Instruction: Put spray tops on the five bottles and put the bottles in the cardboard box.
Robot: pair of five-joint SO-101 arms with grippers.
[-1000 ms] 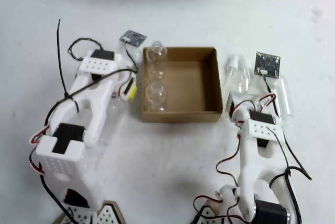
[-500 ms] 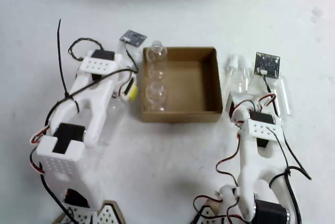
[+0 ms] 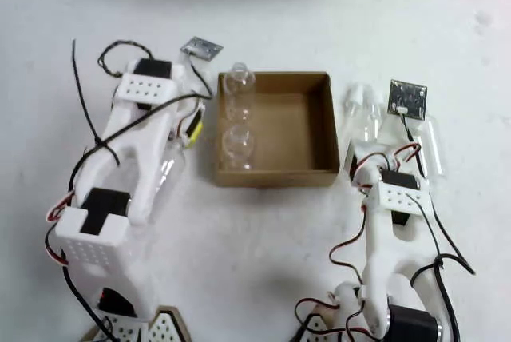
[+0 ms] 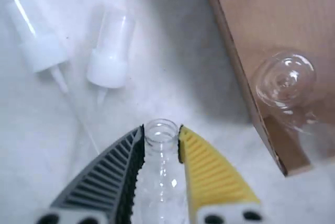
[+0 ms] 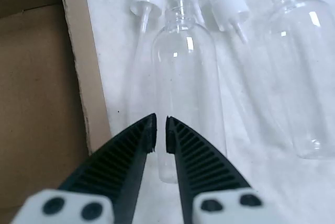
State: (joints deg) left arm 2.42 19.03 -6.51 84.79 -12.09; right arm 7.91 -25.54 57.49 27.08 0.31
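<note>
Two bottles [image 3: 237,144] stand in box [image 3: 275,176], apparently topless. Left gripper [image 4: 161,143] clamps third bottle [image 4: 159,182], also bare; right gripper [image 5: 159,124] pinched together, empty. Spray tops [image 4: 107,62] lie loose, none fitted yet.

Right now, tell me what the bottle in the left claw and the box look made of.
Clear round bottle: likely glossy transparent plastic, see-through with bright glints. Brown square box: matte cardboard, dull brown walls, raw cut edge.
</note>
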